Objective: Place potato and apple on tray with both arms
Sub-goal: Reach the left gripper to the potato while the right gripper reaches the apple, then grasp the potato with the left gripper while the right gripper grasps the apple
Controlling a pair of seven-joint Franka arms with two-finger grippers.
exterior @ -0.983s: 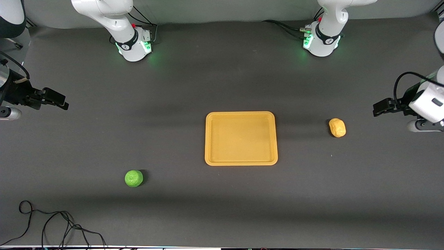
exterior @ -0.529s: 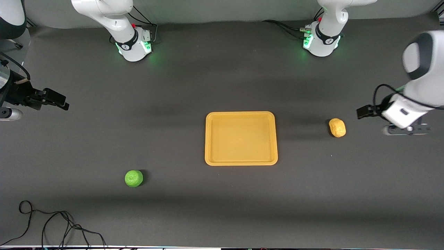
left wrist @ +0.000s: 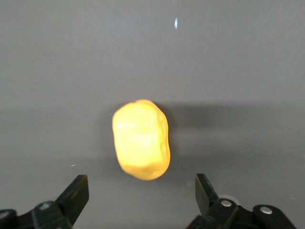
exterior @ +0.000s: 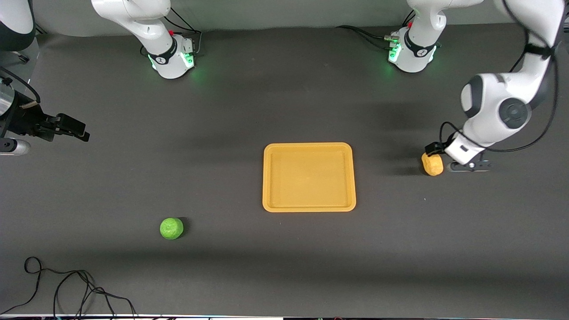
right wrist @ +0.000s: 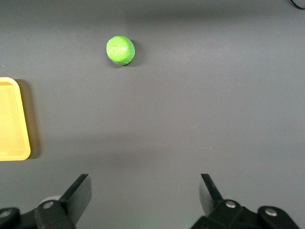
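Note:
The yellow-orange potato [exterior: 432, 164] lies on the dark table beside the tray [exterior: 309, 178], toward the left arm's end. My left gripper [exterior: 437, 151] is open and still above the potato's height, just short of it. In the left wrist view the potato [left wrist: 141, 139] lies just ahead of the gripper [left wrist: 141, 183], not between the fingers. The green apple [exterior: 171, 228] lies nearer the front camera, toward the right arm's end. My right gripper [exterior: 75, 129] is open and empty at that end of the table. Its wrist view [right wrist: 144, 183] shows the apple [right wrist: 120, 50] and a tray corner [right wrist: 12, 119] farther off.
The tray has nothing on it. A black cable [exterior: 66, 289] loops on the table by the front edge at the right arm's end. The two arm bases [exterior: 171, 58] [exterior: 411, 55] stand along the table's back edge.
My left arm has swung in from the table's end and brought its open gripper down toward the potato, still above it. The right arm has barely moved. Potato, apple and tray have stayed put.

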